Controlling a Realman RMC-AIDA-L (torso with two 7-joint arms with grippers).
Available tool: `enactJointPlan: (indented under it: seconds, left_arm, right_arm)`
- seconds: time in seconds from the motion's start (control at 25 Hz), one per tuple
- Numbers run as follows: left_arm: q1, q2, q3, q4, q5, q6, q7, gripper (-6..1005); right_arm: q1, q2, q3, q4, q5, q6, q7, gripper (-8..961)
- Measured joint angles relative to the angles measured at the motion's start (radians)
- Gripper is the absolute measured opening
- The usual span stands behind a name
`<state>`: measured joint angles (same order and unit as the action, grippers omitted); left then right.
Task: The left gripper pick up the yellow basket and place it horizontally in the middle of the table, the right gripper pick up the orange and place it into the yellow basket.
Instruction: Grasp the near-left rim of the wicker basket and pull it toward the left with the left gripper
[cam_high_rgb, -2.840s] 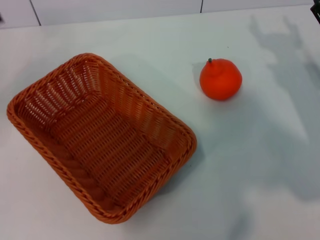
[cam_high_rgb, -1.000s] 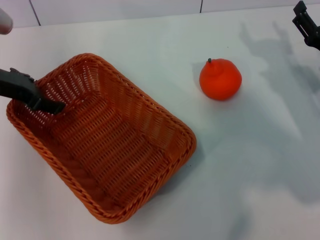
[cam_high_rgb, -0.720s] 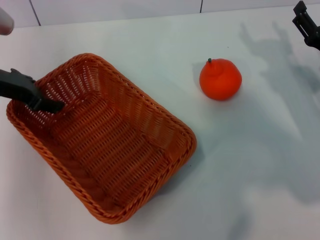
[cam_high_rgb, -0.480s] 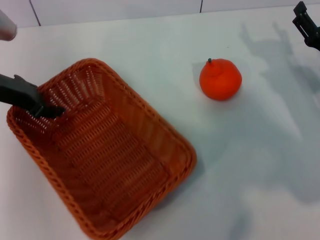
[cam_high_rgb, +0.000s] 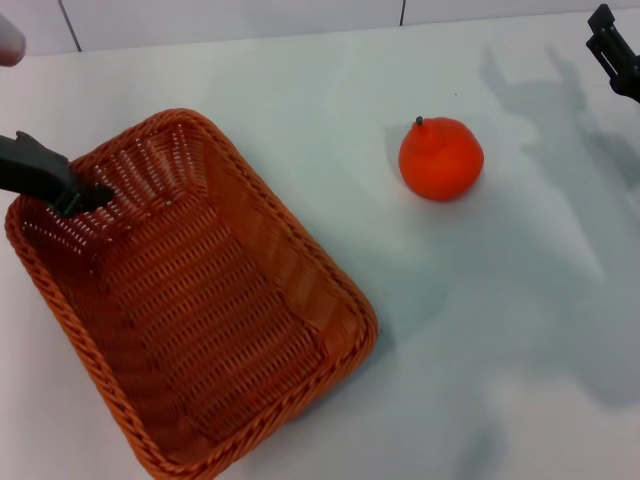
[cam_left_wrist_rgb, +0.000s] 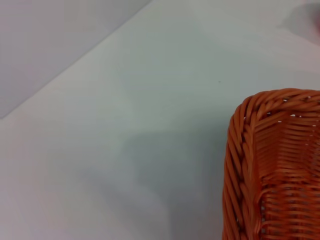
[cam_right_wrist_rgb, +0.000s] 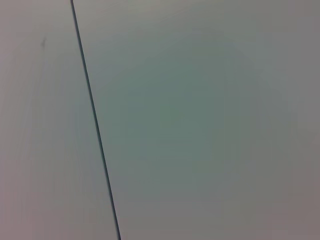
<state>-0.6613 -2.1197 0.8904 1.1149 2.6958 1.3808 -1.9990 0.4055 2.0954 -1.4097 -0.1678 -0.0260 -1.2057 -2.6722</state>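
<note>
On my head view the yellow basket (cam_high_rgb: 190, 300) fills the lower left of the bench (cam_high_rgb: 300, 80), the orange (cam_high_rgb: 441, 158) apart at upper right. The left gripper (cam_high_rgb: 70, 195) jaws are closing on its far-left rim. My left wrist view catches only a basket corner (cam_left_wrist_rgb: 275, 165). The right gripper (cam_high_rgb: 615, 50) sits at the top-right edge; I cannot tell its jaws
</note>
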Motion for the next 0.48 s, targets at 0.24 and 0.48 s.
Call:
enactJointPlan:
  seconds: [0.24, 0.48]
  left_arm:
    - [-0.007, -0.002, 0.000, -0.002, 0.033, 0.000, -0.021, 247]
    - [-0.047, 0.022, -0.005, -0.052, 0.075, 0.017, -0.157, 242]
  right_arm:
    - [-0.001, 0.000, 0.000, 0.001, 0.000, -0.002, 0.000, 930]
    - [-0.001, 0.000, 0.000, 0.001, 0.000, -0.003, 0.000, 930]
